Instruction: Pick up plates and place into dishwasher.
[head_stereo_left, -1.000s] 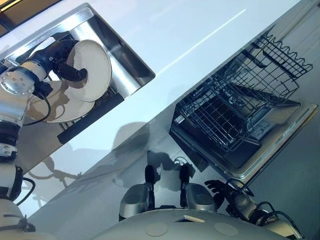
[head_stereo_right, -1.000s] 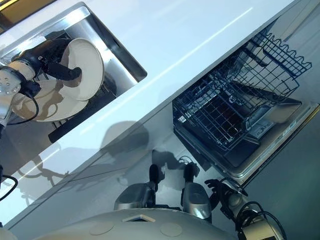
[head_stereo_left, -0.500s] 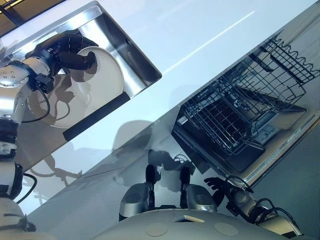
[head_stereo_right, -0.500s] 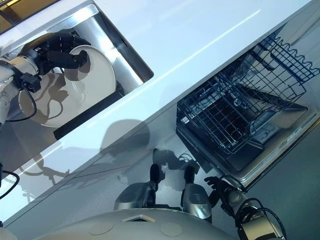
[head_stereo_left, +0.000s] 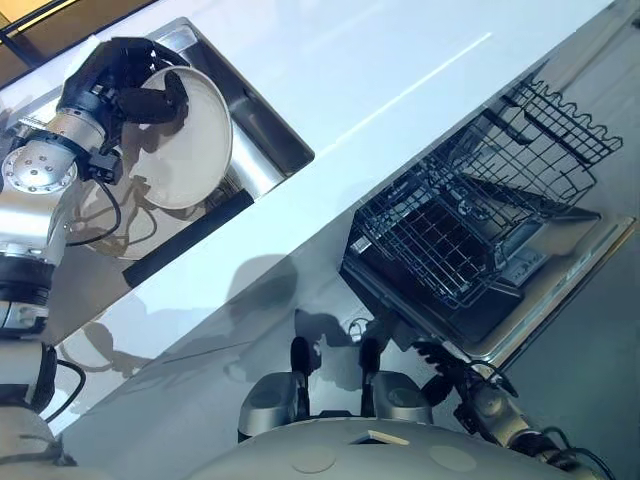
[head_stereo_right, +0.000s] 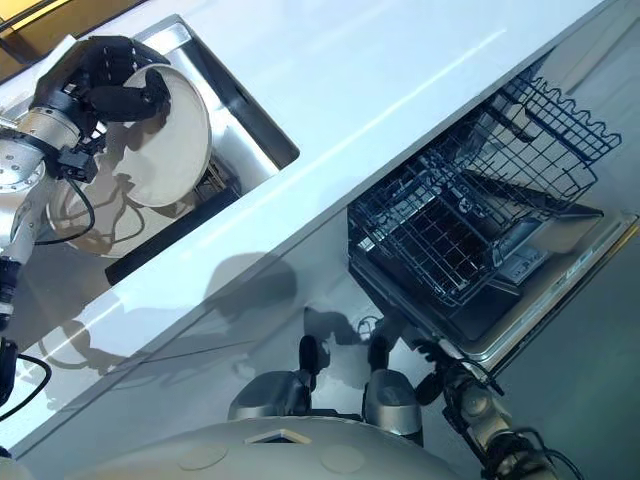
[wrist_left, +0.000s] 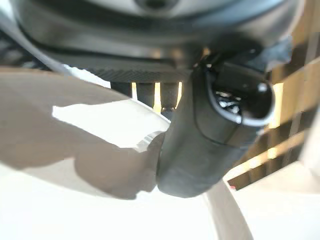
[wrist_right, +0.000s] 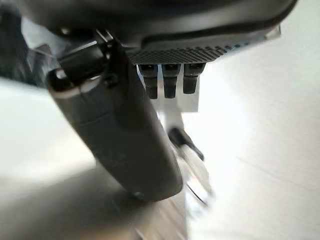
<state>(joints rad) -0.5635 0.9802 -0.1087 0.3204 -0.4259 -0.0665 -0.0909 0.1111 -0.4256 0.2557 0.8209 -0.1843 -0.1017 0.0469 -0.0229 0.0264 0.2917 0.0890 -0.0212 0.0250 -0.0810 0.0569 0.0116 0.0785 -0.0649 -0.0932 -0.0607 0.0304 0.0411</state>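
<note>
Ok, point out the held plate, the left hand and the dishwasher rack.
plate (head_stereo_left: 190, 145), left eye view, on its pale inner face.
left hand (head_stereo_left: 112, 72), left eye view, on the dark back of the hand gripping the plate's rim.
dishwasher rack (head_stereo_left: 455, 235), left eye view, on its wire floor.

Sink at counter's far left, dishwasher at its right front.
My left hand (head_stereo_left: 120, 85) holds a plate (head_stereo_left: 190, 130) tilted over the sink (head_stereo_left: 255, 130); another plate (head_stereo_left: 105, 215) lies in it; rack (head_stereo_left: 470, 230) sits on the dishwasher door (head_stereo_left: 545, 300).
</note>
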